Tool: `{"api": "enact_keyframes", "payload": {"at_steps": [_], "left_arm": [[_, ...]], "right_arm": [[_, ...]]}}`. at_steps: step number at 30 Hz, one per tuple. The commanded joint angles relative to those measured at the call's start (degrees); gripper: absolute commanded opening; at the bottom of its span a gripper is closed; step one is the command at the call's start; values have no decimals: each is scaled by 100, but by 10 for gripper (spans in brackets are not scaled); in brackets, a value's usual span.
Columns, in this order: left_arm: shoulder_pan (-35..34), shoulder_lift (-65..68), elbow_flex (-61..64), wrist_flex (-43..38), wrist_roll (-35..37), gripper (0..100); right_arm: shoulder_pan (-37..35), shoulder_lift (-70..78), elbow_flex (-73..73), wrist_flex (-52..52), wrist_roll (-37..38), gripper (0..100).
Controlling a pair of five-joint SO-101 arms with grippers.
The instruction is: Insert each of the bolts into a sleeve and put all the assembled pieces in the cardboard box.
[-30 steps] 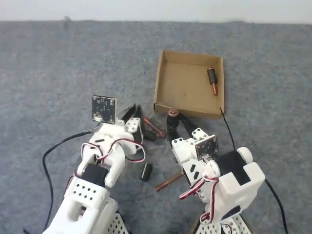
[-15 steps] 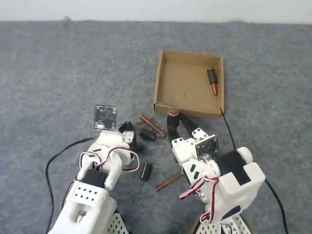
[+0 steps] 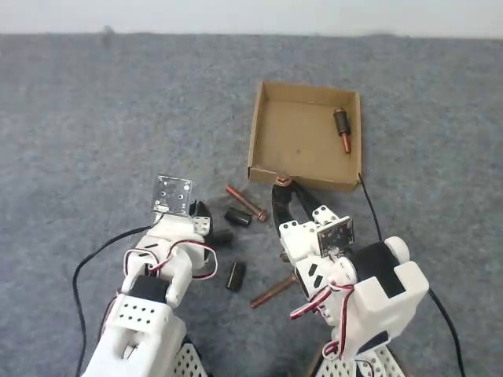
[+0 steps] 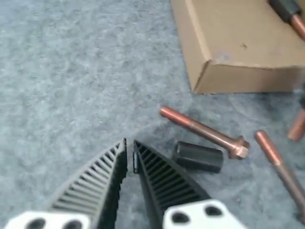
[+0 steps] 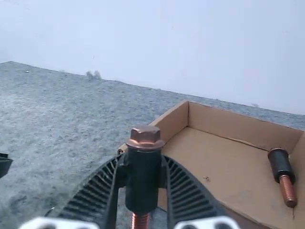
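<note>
the left hand (image 4: 129, 143) hangs low over the grey surface (image 3: 94, 118), its fingers together on nothing, tips just beside a loose sleeve (image 4: 198, 156) and a bolt (image 4: 202, 132). nearer the arms lie another sleeve (image 3: 235, 276) and a second bolt (image 3: 271, 292), one end hidden under the right arm (image 3: 377, 290). the right hand (image 5: 143, 164) is clamped on an upright bolt-in-sleeve piece (image 5: 143, 157), just before the cardboard box (image 3: 258, 133), which holds one assembled piece (image 3: 342, 128).

High view: you look steeply down over the table (image 3: 94, 118). Wrist views: low, close, facing forward. All three share the cardboard box (image 3: 302, 141).
</note>
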Motion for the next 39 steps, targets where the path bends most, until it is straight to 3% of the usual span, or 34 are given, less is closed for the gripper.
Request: {"api": "enact_keyframes", "payload": {"at_steps": [1,6,12,23,39], "left_arm": [[-176,-176,-92,-70,-70,19],[-334,-132,-66,-325,-70,19],[-334,-132,-66,-325,-70,19],[-334,-132,-48,-404,-79,19],[-466,-132,4,-633,-79,19]], "right_arm": [[110,-101,114,-75,0,6],[110,-101,114,-75,18,6],[259,-101,-299,-31,905,6],[866,-303,-1108,980,932,6],[1675,-2905,-2804,6466,888,6]]}}
